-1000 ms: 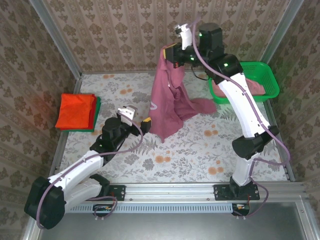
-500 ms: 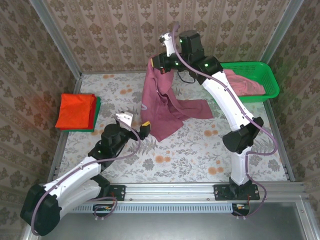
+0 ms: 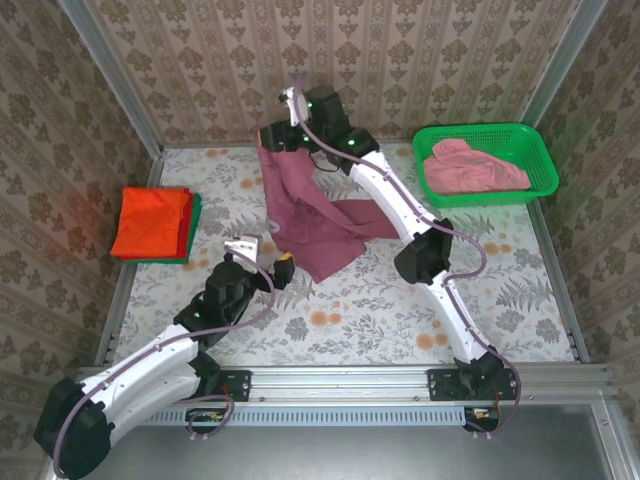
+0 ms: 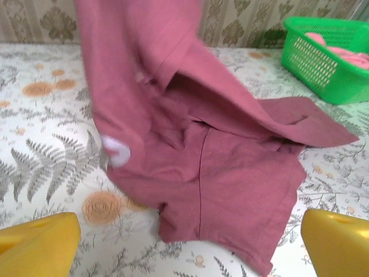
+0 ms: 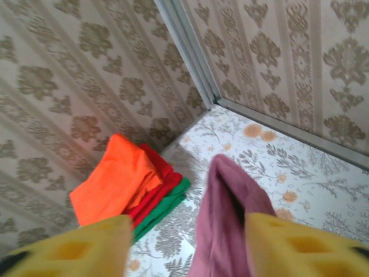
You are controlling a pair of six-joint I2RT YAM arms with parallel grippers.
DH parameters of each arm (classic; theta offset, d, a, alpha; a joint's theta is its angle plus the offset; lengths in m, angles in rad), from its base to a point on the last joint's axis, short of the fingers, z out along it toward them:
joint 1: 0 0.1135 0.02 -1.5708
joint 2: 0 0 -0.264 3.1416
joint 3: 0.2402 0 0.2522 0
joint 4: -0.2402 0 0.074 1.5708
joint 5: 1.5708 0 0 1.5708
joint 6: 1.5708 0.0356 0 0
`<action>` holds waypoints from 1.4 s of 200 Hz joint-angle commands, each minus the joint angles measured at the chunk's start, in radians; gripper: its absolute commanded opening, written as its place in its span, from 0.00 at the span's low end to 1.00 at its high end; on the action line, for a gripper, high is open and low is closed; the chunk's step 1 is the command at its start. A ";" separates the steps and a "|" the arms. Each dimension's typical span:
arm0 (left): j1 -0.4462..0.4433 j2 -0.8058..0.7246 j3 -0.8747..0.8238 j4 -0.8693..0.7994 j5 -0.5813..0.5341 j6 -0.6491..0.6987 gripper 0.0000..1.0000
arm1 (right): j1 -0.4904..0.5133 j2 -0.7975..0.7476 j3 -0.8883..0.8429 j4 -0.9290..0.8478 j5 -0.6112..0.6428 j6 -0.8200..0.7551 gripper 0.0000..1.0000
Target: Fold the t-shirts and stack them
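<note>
- Maroon cloth t-shirt (image 3: pixel 320 225): top edge up at far centre, rest trailing on the floral table (image 3: pixel 350 330). Likely lifted so it hangs out flat.
- Right tool (image 5: pixel 190 242): jaws apart, cloth bunched between them, no pinch visible.
- Left tool (image 3: pixel 283 262): wide open, empty, near the hem, placed to grab it.
- Folded orange-on-green stack (image 3: pixel 152 222) far left; pink t-shirt (image 3: pixel 470 165) waits in the green mesh basket (image 3: pixel 480 128).

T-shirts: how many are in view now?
5: maroon mid-table, pink in the basket, orange atop green stacked left. A red layer between them is the fifth.
</note>
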 commanded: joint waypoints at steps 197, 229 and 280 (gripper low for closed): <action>-0.229 1.116 1.027 -0.750 -0.052 -0.287 0.98 | -0.324 -1.087 -1.973 0.532 0.221 0.173 0.98; -0.229 1.195 1.112 -0.789 -0.024 -0.304 0.85 | -0.361 -1.126 -2.019 0.514 0.226 0.164 0.99; -0.227 1.319 1.303 -0.863 -0.041 -0.280 0.77 | -0.378 -1.132 -2.029 0.507 0.218 0.161 0.98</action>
